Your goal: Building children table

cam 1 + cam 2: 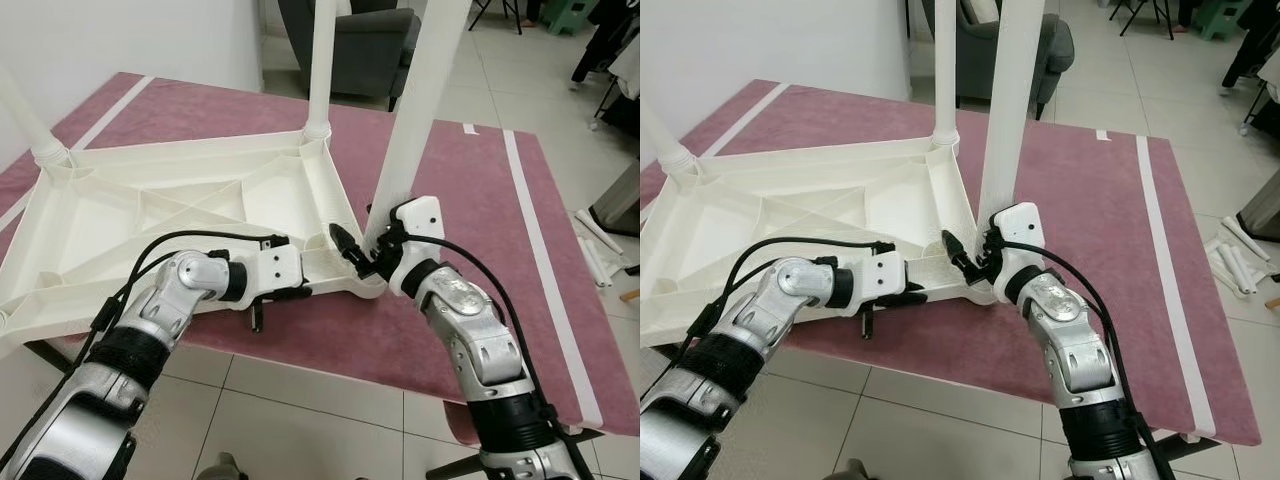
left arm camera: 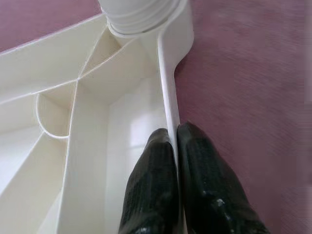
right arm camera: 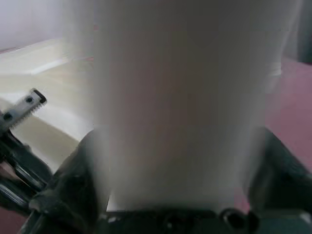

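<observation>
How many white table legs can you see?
3. One stands at the tabletop's far left corner, one at its far right corner, and the right tool holds one at the near corner. Others may be hidden.

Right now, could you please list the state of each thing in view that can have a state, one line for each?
White tabletop: upside down on the maroon mat.
Far legs: standing upright in their corner sockets.
Near-corner leg: tilted, its foot at the near corner, seating not visible.
Left tool: shut on the tabletop's rim.
Right tool: shut on the near-corner leg.
Grey armchair: upright behind the mat.
</observation>
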